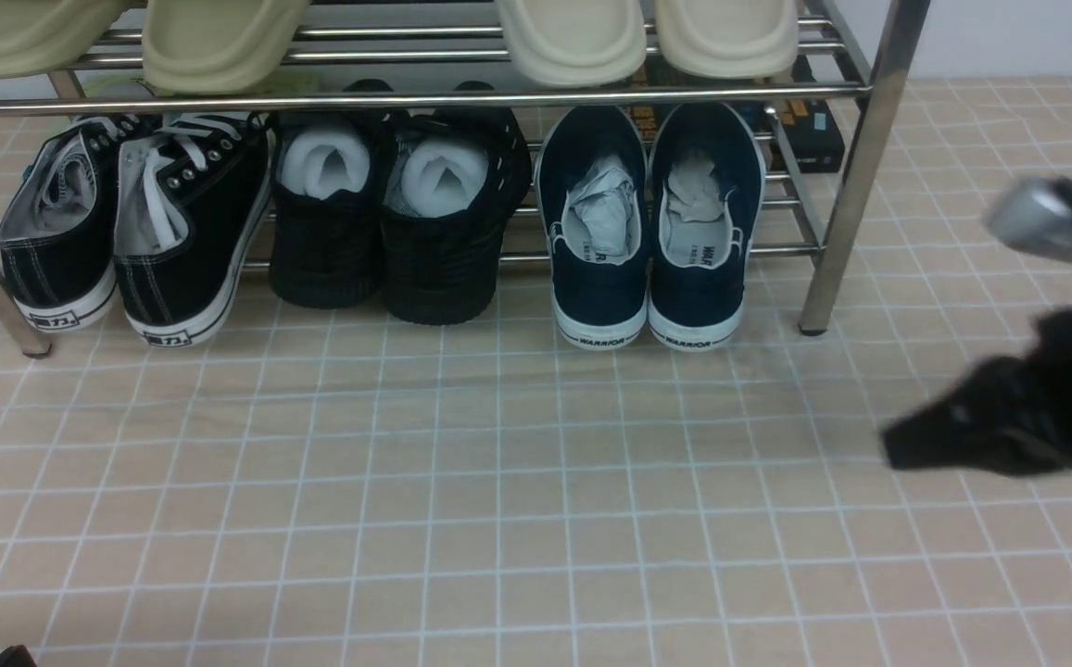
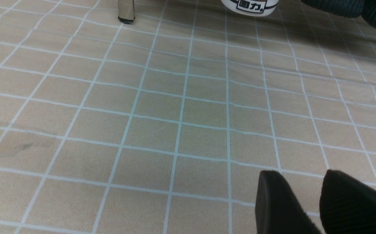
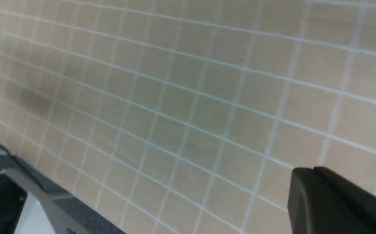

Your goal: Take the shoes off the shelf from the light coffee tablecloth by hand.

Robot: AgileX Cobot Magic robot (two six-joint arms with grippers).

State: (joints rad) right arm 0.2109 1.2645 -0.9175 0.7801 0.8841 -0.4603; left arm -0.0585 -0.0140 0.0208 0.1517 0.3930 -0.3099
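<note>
So the whole surface is a beige cloth (image 1: 498, 519) with a thin white grid, a bit wrinkled in spots. The shelf (image 1: 855, 185) stands on it toward the back on its steel posts. Three pairs on the bottom tier tip back, heels hanging just above the cloth: sneakers (image 1: 128, 232) left, black shoes (image 1: 387, 222) middle, navy shoes (image 1: 647, 232) right. A dark box (image 1: 818, 130) sits behind the right post.

L end effector (image 2: 300, 177) ajar | shelf leg (image 2: 126, 11) on tablecloth + sneaker sole (image 2: 249, 6) above it
</note>
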